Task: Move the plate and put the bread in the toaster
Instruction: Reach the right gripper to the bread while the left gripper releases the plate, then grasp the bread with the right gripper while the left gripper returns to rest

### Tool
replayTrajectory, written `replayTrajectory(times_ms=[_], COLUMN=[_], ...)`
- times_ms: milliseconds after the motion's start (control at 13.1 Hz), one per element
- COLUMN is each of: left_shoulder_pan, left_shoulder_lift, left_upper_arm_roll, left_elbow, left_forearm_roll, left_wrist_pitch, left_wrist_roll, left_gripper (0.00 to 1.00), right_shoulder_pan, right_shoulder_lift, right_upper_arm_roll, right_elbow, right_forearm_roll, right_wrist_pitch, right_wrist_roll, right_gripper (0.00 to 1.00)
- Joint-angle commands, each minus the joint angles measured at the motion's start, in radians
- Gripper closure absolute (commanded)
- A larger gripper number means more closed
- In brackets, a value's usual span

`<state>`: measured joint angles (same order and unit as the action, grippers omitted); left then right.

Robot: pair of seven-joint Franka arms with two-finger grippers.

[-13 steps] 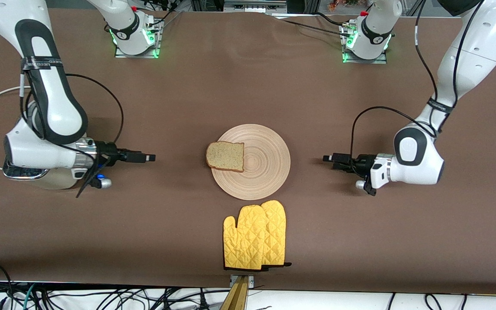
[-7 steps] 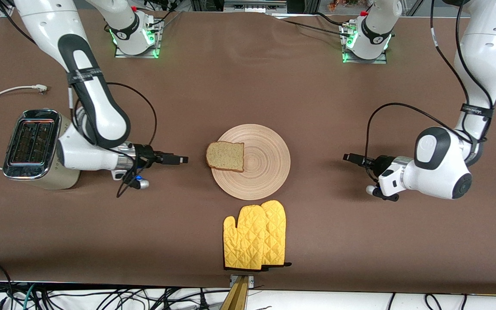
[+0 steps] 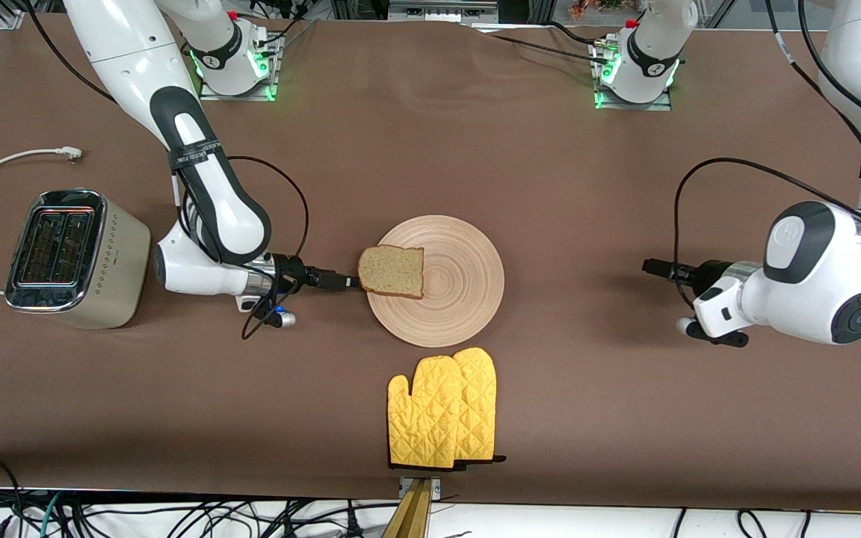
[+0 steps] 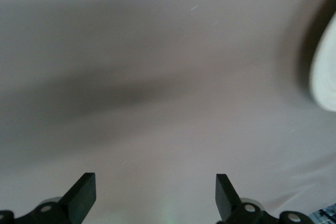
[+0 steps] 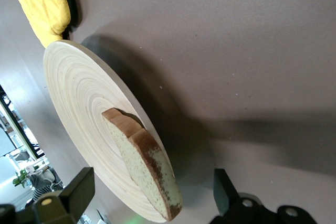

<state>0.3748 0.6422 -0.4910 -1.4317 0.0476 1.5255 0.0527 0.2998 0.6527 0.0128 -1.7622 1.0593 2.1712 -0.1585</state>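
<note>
The right end effector (image 3: 352, 282), spread wide and empty, reaches the bread (image 3: 392, 271) at the plate's (image 3: 453, 299) nine o'clock edge. Best to straddle the crust before closing. The left end effector (image 3: 651, 267), open and empty, moves up and away over the desk (image 3: 430, 149)

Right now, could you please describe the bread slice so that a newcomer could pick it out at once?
Find the round wooden plate in the middle of the brown table, just farther from the front camera than the yellow oven mitts. The bread lies on the plate's edge toward the right arm's end, overhanging the rim. It is the only brown, speckled, dark-crusted thing there, with the right gripper right beside it.
</note>
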Motion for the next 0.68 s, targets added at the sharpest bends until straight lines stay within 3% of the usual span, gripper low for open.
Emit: replayTrajectory(times_ms=[0, 457, 609], left_shoulder_pan=[0.036, 0.027, 0.024], left_shoulder_lift=[-0.036, -0.05, -0.065], left_upper_arm_roll=[-0.009, -0.034, -0.037], left_elbow=[0.008, 0.016, 0.049], left_forearm_roll=[0.043, 0.04, 0.11], left_wrist_pitch=[-0.042, -0.097, -0.087], left_wrist_roll=[-0.002, -0.013, -0.084], left_gripper=[0.0, 0.0, 0.0], right_shoulder_pan=[0.016, 0.047, 0.051], right_shoulder_lift=[0.022, 0.05, 0.051], right_upper_arm_roll=[-0.004, -0.004, -0.004], right_elbow=[0.018, 0.032, 0.033], right_forearm_roll=[0.059, 0.074, 0.074], right_wrist_pitch=[0.006, 0.007, 0.007], right_wrist_roll=[-0.029, -0.032, -0.032], right_gripper=[0.0, 0.0, 0.0])
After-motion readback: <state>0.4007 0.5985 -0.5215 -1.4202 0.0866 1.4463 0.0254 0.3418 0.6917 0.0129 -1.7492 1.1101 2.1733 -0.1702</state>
